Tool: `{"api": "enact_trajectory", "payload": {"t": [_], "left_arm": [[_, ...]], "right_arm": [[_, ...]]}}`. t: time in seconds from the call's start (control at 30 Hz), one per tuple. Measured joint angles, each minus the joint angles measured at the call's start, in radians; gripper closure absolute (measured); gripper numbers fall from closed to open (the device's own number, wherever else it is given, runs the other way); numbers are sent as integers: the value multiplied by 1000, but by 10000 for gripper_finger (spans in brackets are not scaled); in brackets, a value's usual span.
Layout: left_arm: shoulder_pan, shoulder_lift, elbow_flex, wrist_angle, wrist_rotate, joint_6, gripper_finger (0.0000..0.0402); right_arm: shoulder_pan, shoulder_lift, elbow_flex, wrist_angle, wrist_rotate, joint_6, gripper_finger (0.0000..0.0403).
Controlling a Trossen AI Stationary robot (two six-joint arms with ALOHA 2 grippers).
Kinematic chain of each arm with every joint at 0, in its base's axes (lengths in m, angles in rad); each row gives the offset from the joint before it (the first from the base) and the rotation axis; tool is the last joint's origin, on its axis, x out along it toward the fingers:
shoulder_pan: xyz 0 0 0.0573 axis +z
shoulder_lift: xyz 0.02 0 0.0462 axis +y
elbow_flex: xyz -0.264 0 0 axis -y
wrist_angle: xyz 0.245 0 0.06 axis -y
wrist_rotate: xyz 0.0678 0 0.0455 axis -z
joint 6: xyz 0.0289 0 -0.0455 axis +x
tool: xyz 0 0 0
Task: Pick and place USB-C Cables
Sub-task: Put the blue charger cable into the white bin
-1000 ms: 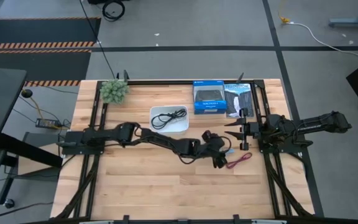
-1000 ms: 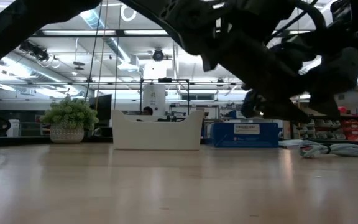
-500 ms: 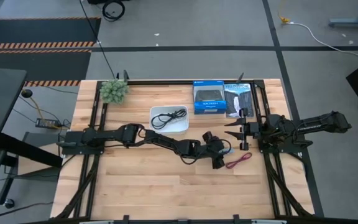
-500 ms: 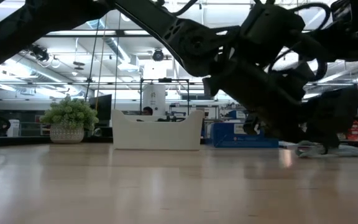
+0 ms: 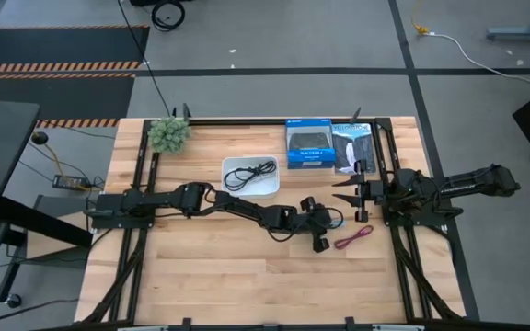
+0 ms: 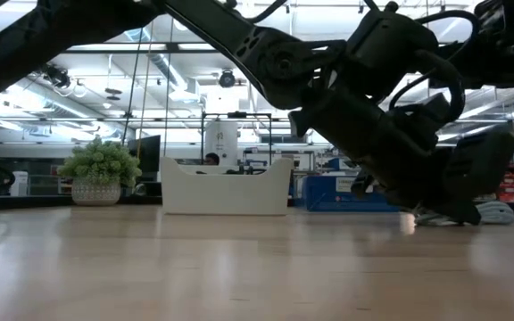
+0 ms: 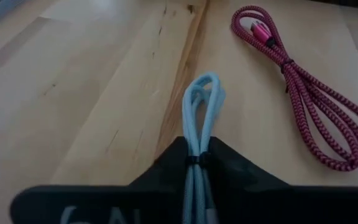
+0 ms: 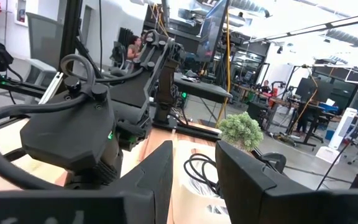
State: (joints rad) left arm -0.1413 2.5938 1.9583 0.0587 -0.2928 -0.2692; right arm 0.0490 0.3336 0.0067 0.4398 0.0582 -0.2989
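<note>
A light blue-grey USB-C cable [image 7: 202, 106], bundled into a narrow loop, lies on the wooden table right of centre, and my left gripper [image 5: 321, 243] is shut on it. A dark red braided cable [image 5: 353, 238] lies on the table just to the right of it, untouched. A black cable [image 5: 251, 173] sits coiled in the white bin [image 5: 237, 164] farther back. My right gripper [image 5: 340, 190] stands open at the right side, above the table, holding nothing. My left gripper pinches the bundled strands at the dark tie [image 7: 197, 160] between its two fingers [image 7: 166, 171], a short way back from the looped end [image 7: 205, 84]. The fingers slant down from the table's left and lie along the cable. The looped end sticks out past the fingertips, low over the wood.
A blue retail box [image 5: 308, 145] and a black one [image 5: 350, 147] stand at the far edge, right of the bin. A small potted plant [image 5: 168, 134] is at the far left corner. Bare wood stretches along the near side.
My left gripper has come down from above the table onto the light blue-grey cable, which lay loose on the wood a second ago. The dark red cable has stayed where it was.
</note>
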Motion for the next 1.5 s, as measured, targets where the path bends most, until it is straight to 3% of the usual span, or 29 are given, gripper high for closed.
{"api": "enact_trajectory", "payload": {"t": [0.3,0.73,1.33,1.5], "left_arm": [[-6,-34,-3,-26,68,-61,349],[-56,-241,0,-312,49,-113,349],[-53,-525,-2,-901,11,-68,349],[-38,-599,-2,-1090,-44,-34,349]], "right_arm": [[0,0,0,0,0,0,275],[0,0,0,1,-1,0,275],[0,0,0,1,0,0,275],[0,0,0,1,-1,0,275]]}}
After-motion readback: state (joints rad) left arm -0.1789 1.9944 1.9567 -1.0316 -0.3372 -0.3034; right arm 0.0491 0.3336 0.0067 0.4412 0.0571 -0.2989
